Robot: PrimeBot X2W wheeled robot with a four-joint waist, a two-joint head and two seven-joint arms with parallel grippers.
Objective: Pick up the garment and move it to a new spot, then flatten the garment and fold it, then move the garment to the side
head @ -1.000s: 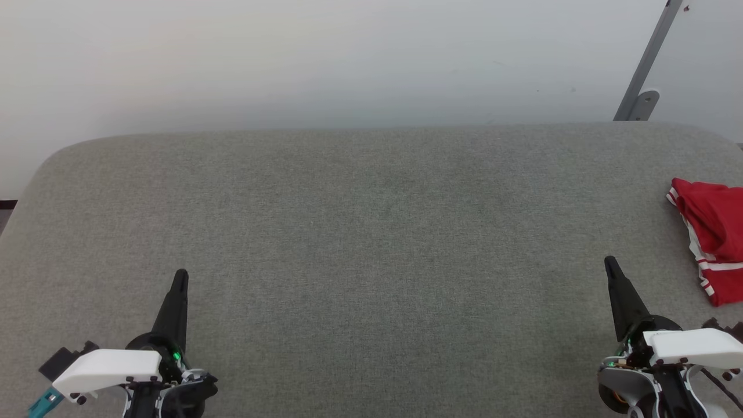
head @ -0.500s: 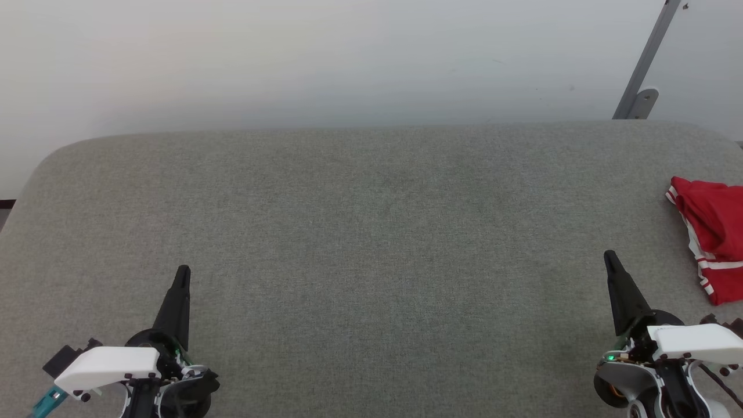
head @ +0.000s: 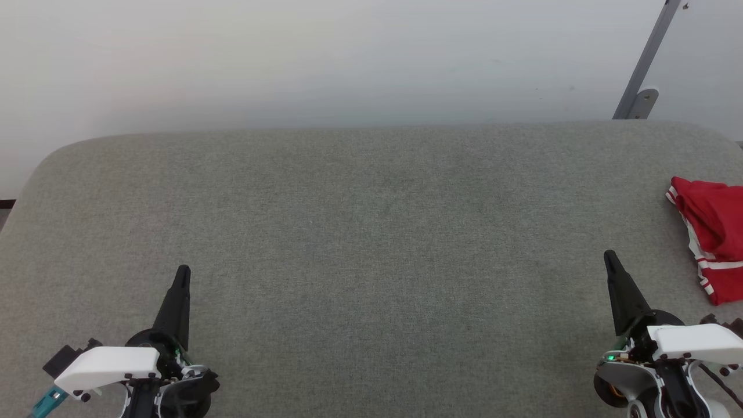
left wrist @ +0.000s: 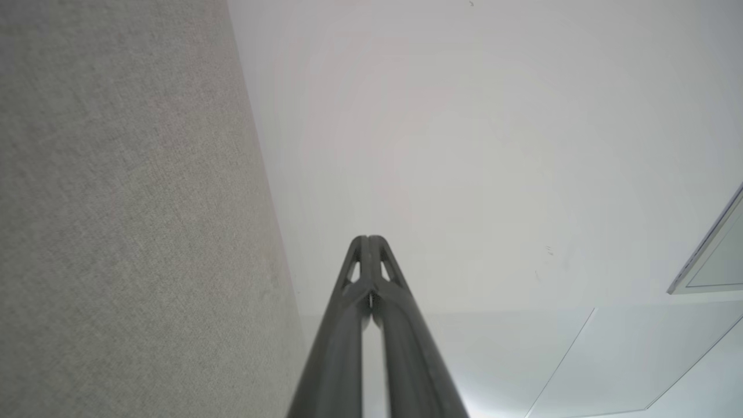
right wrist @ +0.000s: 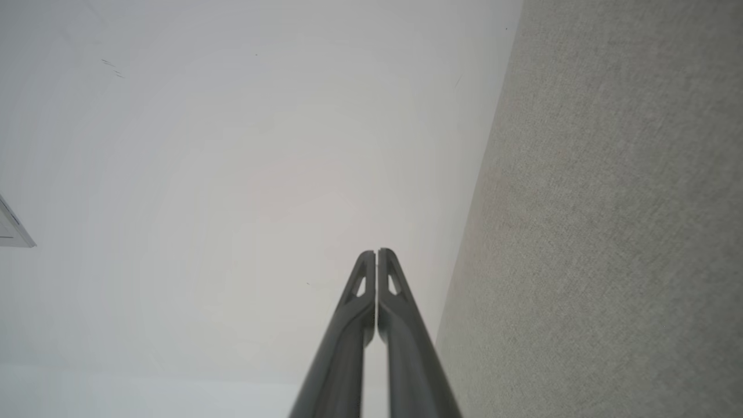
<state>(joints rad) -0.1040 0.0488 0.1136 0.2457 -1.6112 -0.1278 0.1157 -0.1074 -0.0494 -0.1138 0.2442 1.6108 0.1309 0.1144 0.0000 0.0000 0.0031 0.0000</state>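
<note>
The garment [head: 715, 232], red with white-striped trim, lies folded at the right edge of the grey table [head: 371, 232], partly cut off by the head view's border. My right gripper [head: 609, 258] hovers at the lower right, left of the garment and apart from it, shut with nothing in it. At the lower left my left gripper [head: 183, 271] is shut and empty too. In the left wrist view the left gripper [left wrist: 368, 239] has its fingers pressed together. The right wrist view shows the right gripper [right wrist: 377, 252] closed the same way.
A pale wall [head: 348, 58] rises behind the table's far edge. A grey metal bracket [head: 644, 75] leans against it at the upper right. The table's rounded corners sit at the far left and far right.
The right gripper has risen slightly up the head view since a second ago, and the view has shifted a little. The garment has stayed where it was.
</note>
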